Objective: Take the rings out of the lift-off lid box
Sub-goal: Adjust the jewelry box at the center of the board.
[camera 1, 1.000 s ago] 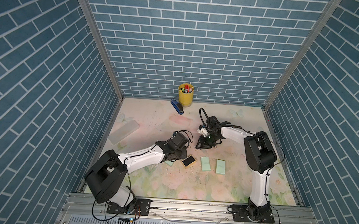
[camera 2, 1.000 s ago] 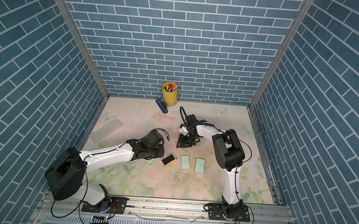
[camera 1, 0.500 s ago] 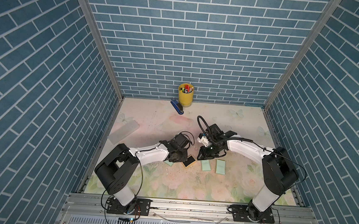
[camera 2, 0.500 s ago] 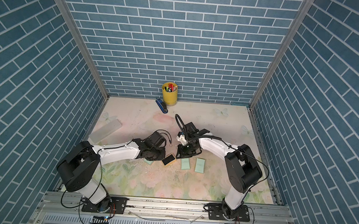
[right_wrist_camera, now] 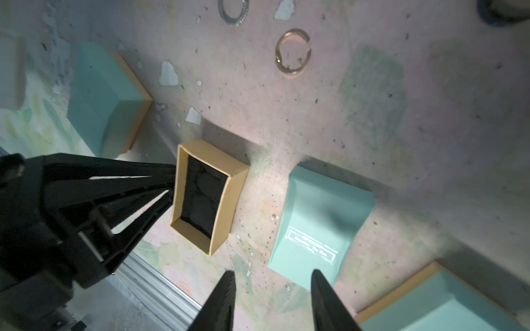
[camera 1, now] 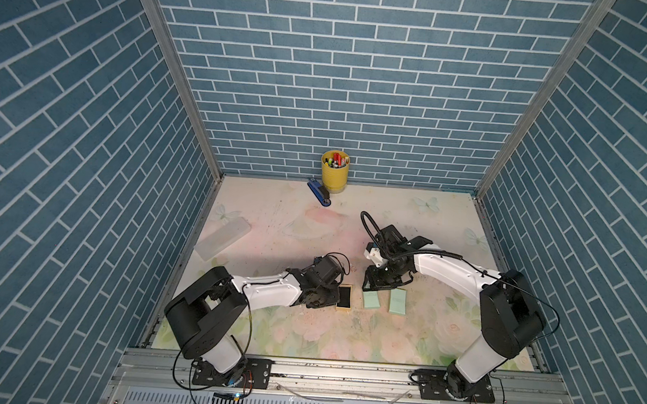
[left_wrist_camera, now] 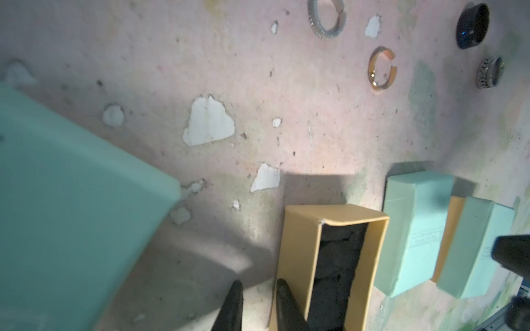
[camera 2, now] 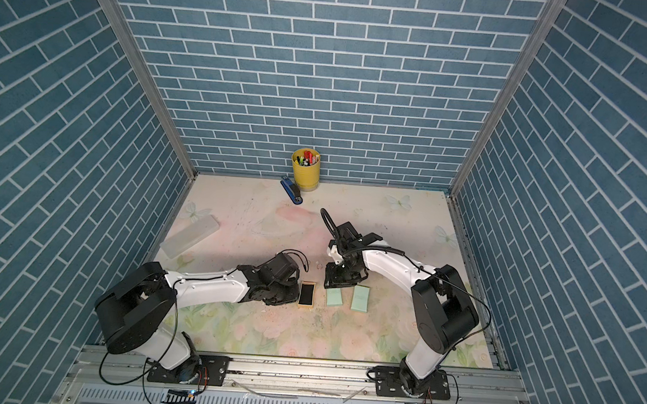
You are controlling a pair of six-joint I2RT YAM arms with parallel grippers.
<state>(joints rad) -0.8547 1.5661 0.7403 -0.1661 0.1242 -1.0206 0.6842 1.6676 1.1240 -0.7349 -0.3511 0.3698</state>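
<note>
moved: right gripper (right_wrist_camera: 272, 271) has been swinging back and is hanging just by a mint-green box (right_wrist_camera: 321, 223); open box (camera 1: 344, 298) is lying straighter.
left gripper (left_wrist_camera: 259, 282): fingers standing a sliver apart, gripping nothing, tips just beside the open box's wall.
right gripper: fingers gaping, empty.
rings (left_wrist_camera: 471, 28): lying on the table (left_wrist_camera: 286, 86), well beyond the left fingertips, outside the open box.
count: four rings showing, three mint-green boxes, one open box.

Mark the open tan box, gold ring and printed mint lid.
open tan box (right_wrist_camera: 231, 200), right wrist view, side wall.
gold ring (right_wrist_camera: 291, 71), right wrist view, band.
printed mint lid (right_wrist_camera: 322, 212), right wrist view, top face.
</note>
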